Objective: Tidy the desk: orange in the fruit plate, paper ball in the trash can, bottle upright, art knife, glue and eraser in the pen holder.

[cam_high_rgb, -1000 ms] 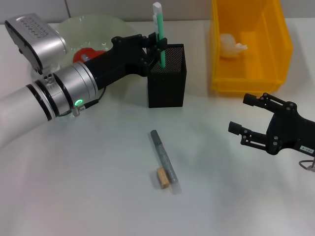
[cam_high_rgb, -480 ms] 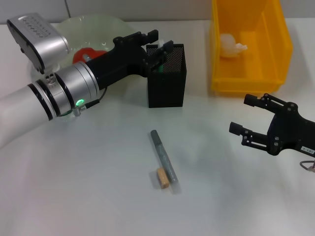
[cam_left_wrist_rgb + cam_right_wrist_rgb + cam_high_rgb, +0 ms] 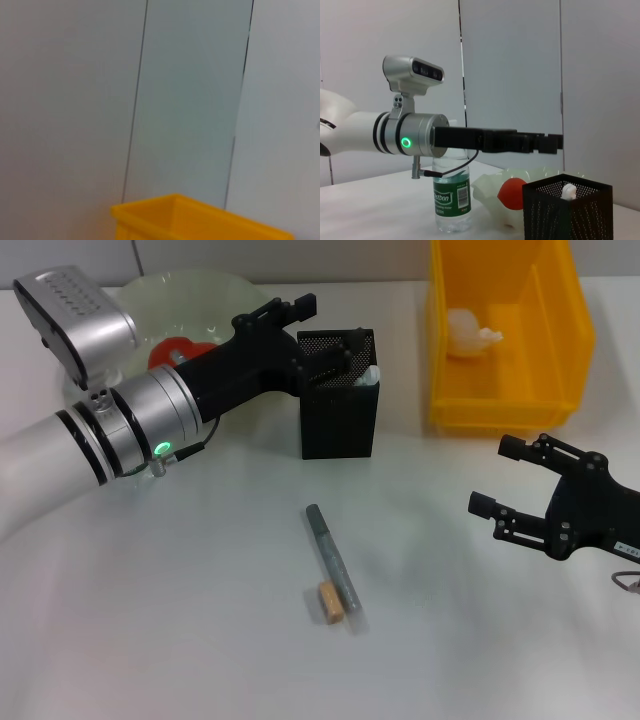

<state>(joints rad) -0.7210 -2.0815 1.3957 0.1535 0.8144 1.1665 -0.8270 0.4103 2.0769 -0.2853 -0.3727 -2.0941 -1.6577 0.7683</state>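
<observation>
Looking at the pen holder (image 3: 338,400): you have your left gripper (image 3: 330,325) right above this black mesh box, fingers spread apart and holding nothing.
Pen holder holds: the glue (image 3: 371,374), standing up on end, only its white tip peeking over the rim on the side away from your left arm.
Fruit plate (image 3: 190,290): it sits under and behind your left arm, with the orange (image 3: 176,348) in it.
Trash can (image 3: 507,330): the yellow bin is past your right gripper (image 3: 512,483); the paper ball (image 3: 468,332) lies inside.
Right gripper: fingers spread apart, empty, low over the table.
Art knife (image 3: 332,556): flat on the table between your two grippers, long way pointing toward the pen holder.
Eraser (image 3: 331,601): touching the art knife's near end.
Bottle (image 3: 451,197): standing up, beside the fruit plate.
</observation>
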